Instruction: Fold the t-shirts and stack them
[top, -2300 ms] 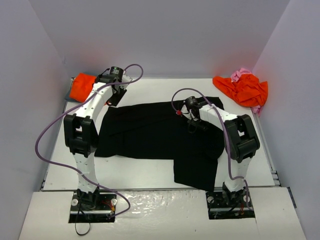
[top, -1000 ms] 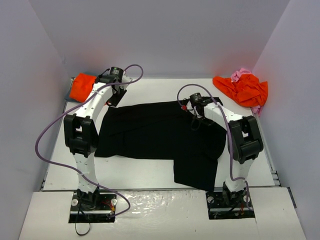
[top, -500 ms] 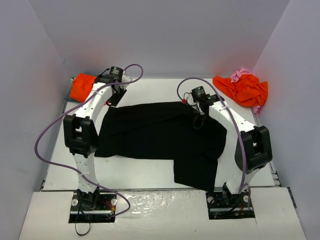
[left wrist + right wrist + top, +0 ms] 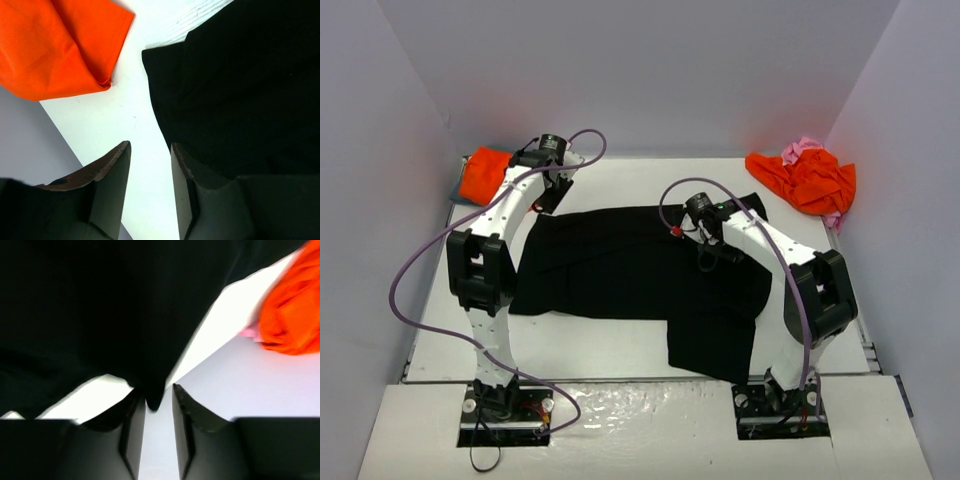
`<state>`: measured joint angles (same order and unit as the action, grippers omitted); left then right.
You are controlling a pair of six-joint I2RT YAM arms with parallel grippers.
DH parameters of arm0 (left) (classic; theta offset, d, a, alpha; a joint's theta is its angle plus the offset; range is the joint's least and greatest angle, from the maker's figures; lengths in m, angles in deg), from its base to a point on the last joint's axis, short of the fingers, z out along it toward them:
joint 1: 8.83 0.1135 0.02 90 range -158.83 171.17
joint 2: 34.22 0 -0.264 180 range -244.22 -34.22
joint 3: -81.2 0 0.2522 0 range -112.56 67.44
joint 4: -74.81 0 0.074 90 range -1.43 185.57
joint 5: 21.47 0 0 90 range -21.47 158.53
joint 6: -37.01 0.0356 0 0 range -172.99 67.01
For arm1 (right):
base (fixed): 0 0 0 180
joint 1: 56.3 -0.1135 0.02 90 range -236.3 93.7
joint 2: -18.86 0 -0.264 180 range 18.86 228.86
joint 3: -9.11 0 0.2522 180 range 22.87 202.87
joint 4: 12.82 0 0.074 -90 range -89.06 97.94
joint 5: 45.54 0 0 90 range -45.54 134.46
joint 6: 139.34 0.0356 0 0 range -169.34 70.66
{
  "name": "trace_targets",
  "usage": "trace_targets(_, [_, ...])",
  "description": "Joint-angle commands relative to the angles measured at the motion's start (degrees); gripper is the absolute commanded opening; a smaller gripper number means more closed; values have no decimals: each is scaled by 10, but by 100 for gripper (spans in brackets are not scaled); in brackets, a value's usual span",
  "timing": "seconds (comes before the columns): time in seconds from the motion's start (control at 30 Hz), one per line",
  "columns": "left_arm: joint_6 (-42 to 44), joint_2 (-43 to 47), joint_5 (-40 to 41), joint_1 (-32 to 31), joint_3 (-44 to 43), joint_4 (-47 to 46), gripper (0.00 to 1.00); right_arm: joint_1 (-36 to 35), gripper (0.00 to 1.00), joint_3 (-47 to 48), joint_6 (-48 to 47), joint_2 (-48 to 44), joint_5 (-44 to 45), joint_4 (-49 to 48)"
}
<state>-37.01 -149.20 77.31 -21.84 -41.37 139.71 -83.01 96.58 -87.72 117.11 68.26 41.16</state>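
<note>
the right gripper (image 4: 159,390) has moved a little over the right half of the black t-shirt (image 4: 620,270), and its jaws have begun to part. a tip of black cloth sits between them; we cannot tell whether it is pinched or already freed. we judge that a fold is being laid down. the shirt lies spread on the table (image 4: 620,345). the left gripper (image 4: 150,147) hangs released at the shirt's far left corner, nothing between its jaws. far left of the shirt lies a folded orange t-shirt (image 4: 483,173); far right, a crumpled orange t-shirt (image 4: 810,178) heaped with a pink t-shirt (image 4: 805,147). no containers are in view.
</note>
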Motion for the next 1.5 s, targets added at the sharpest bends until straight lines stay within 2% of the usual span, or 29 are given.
trace_targets(0.0, [-9, 51, 4, 4, -3, -4, 43, -1, 37, -22, 12, 36, -16, 2])
trace_targets(0.03, [-13, 57, 5, 3, 3, -8, 56, 1, 43, -24, 11, 36, -14, -15])
trace_targets(0.07, [-18, 64, 5, 3, 12, -14, 72, 4, 51, -25, 12, 36, -9, -40])
trace_targets(0.1, [-21, 73, 2, 3, 23, -26, 84, 7, 54, -25, 12, 33, -4, -67])
trace_targets(0.13, [-21, 84, -4, 3, 37, -42, 92, 10, 52, -23, 12, 29, 1, -96])
trace_targets(0.2, [-15, 116, -29, 3, 70, -64, 94, 17, 53, -16, 17, 19, 3, -130])
trace_targets(0.37, [29, 217, -113, 2, 156, -89, 92, 14, 55, -9, 22, -37, 0, -164])
trace_targets(0.47, [68, 251, -162, 0, 185, -52, 88, -8, 55, -22, 5, -109, -48, -153])
trace_targets(0.53, [124, 276, -203, -5, 212, 9, 80, -29, 54, -42, -6, -167, -97, -130])
trace_targets(0.67, [190, 314, -204, -23, 281, 94, 73, -48, 58, -56, -12, -218, -160, -6])
trace_targets(0.83, [243, 372, -212, -36, 382, 149, 70, -45, 59, -147, -8, -243, -225, 13])
trace_targets(0.97, [262, 395, -179, -57, 451, 161, 59, -67, 60, -204, 17, -228, -228, 25])
trace_targets(1.03, [264, 417, -160, -63, 488, 154, 59, -75, 59, -230, 22, -229, -221, 29])
trace_targets(1.2, [261, 454, -130, -68, 545, 128, 59, -94, 59, -223, 17, -244, -226, 68])
trace_targets(1.37, [252, 442, -81, -68, 586, 63, 59, -110, 59, -217, 11, -234, -228, 116])
trace_targets(1.47, [245, 416, -43, -68, 594, 2, 59, -108, 58, -230, 14, -239, -165, 101])
